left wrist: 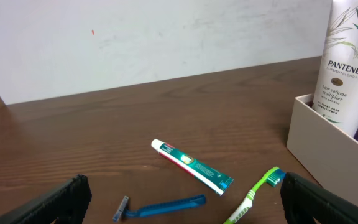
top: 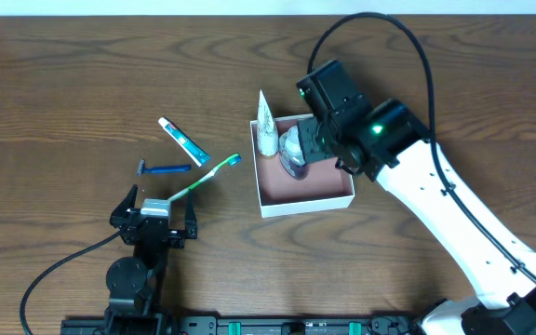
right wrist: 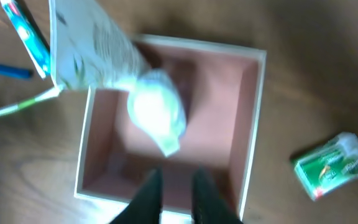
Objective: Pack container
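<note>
The container (top: 307,204) is a shallow white-walled box with a pinkish floor at the table's middle. A white Pantene tube (top: 265,127) leans in its back left corner, cap down; it also shows in the right wrist view (right wrist: 98,46) and the left wrist view (left wrist: 348,62). My right gripper (right wrist: 178,193) hangs over the box floor (right wrist: 219,118), fingers slightly apart and empty, well above a bottle beside the tube. My left gripper (top: 154,220) is open wide and raised near the front left. A toothpaste tube (left wrist: 191,166), a blue razor (left wrist: 163,206) and a green toothbrush (left wrist: 257,194) lie ahead of it.
A green wrapped packet (right wrist: 331,165) lies on the table to the right of the box; the right arm (top: 435,186) hides it from overhead. The toothpaste (top: 183,140), razor (top: 164,169) and toothbrush (top: 207,176) lie left of the box.
</note>
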Controlling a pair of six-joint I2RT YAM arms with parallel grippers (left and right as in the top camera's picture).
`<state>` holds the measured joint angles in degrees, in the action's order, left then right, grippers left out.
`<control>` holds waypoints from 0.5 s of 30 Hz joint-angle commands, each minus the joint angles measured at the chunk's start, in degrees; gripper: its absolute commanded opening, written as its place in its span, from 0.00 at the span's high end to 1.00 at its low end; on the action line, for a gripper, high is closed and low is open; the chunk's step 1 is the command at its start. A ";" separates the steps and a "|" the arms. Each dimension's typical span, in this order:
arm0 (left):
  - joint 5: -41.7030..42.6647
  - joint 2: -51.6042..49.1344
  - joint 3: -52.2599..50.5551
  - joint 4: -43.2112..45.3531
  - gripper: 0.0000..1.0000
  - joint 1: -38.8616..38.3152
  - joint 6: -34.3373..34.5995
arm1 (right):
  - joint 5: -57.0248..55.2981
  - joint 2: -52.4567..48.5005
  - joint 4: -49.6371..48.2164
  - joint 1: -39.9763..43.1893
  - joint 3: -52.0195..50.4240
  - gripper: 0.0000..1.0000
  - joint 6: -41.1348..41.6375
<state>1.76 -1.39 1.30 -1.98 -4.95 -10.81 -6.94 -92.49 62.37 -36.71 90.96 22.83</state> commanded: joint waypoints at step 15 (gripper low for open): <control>-0.46 0.04 -1.07 -2.03 0.02 -0.11 -0.74 | 0.02 -0.52 -14.32 -2.73 -18.88 0.98 4.37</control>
<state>1.76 -1.39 1.30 -1.98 -4.95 -10.81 -5.41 -92.73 49.56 -39.20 74.35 25.91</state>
